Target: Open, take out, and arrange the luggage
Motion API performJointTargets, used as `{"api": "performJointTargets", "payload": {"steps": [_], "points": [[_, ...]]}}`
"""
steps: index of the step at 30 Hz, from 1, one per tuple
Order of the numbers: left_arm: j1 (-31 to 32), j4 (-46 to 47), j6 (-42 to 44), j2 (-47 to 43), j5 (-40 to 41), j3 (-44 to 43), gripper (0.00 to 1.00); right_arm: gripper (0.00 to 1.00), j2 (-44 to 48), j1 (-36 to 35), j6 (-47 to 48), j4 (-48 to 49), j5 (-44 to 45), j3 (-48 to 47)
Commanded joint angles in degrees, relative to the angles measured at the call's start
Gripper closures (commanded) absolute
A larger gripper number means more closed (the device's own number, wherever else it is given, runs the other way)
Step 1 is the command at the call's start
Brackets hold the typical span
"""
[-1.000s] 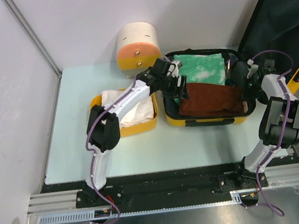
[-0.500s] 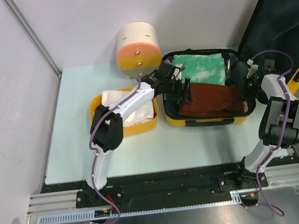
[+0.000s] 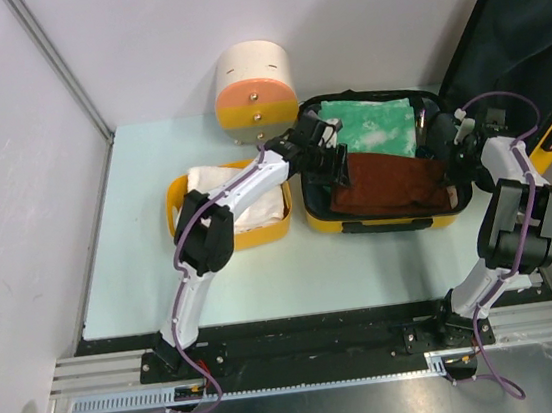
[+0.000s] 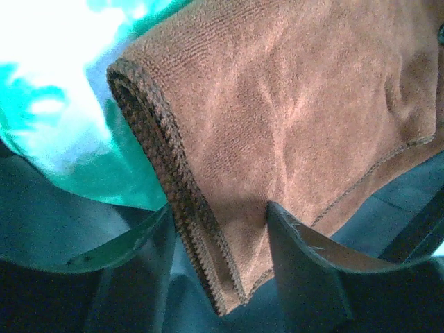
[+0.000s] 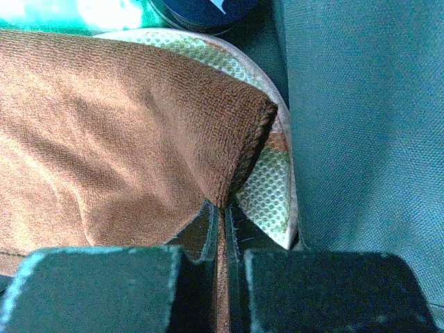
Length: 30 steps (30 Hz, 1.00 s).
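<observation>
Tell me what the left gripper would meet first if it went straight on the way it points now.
The brown towel: its folded corner lies between the open fingers of the left gripper in the wrist view. Depth is unclear, but it looks close, ahead of the luggage lining.

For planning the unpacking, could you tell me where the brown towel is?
Top view, right of centre: the brown towel lies inside the open luggage, beside the green towel, on its near side.

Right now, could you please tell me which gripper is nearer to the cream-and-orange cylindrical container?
Left. The left gripper is at the yellow suitcase's left end, close to the container; the right gripper is at its far right end, pinching the brown towel.
</observation>
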<state>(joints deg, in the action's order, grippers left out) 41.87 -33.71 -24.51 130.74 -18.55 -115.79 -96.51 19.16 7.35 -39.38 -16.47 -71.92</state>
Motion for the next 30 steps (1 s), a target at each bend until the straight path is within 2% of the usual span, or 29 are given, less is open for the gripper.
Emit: {"api": "performJointTargets", "payload": {"steps": [1, 2, 4, 5, 7, 8, 11, 20, 26, 30], "points": [[0.67, 0.49, 3.06, -2.23, 2.37, -3.74, 0.47, 1.00, 2.64, -0.44, 0.29, 0.26, -0.58, -2.17], [0.93, 0.58, 3.42, -2.68, 3.07, -3.74, 0.53, 1.00, 2.73, -0.52, 0.29, 0.18, -0.67, -2.17], [1.20, 0.58, 4.29, -3.55, 4.40, -4.18, 0.60, 1.00, 2.90, -0.70, 0.20, 0.35, -1.02, -2.35], [1.20, 0.58, 4.38, -3.65, 4.48, -4.62, 0.70, 1.00, 3.08, -0.87, 0.12, 0.44, -1.20, -2.43], [1.20, 0.58, 5.00, -3.91, 3.96, -4.80, 0.80, 1.00, 3.26, -1.05, -0.58, 0.44, -2.33, -2.78], [1.29, 0.58, 5.17, -4.17, 3.61, -4.89, 0.88, 1.00, 3.52, -1.05, -0.85, 0.27, -2.95, -3.22], [1.29, 0.49, 5.96, -5.49, 3.95, -4.97, 1.00, 1.00, 4.48, -1.14, -1.64, 0.35, -5.32, -3.93], [1.20, 0.49, 14.22, -11.90, 6.85, -7.17, 1.00, 1.00, 12.22, -1.31, -4.89, 3.60, -12.62, -6.48], [-0.29, 0.58, 15.72, -17.35, 4.31, -4.46, 1.00, 1.00, 14.68, -3.77, -7.09, 6.06, -14.12, -9.29], [-3.54, 0.49, 15.90, -21.31, 1.33, -0.76, 1.00, 1.00, 14.95, -7.55, -8.76, 7.38, -12.98, -10.61]]}}
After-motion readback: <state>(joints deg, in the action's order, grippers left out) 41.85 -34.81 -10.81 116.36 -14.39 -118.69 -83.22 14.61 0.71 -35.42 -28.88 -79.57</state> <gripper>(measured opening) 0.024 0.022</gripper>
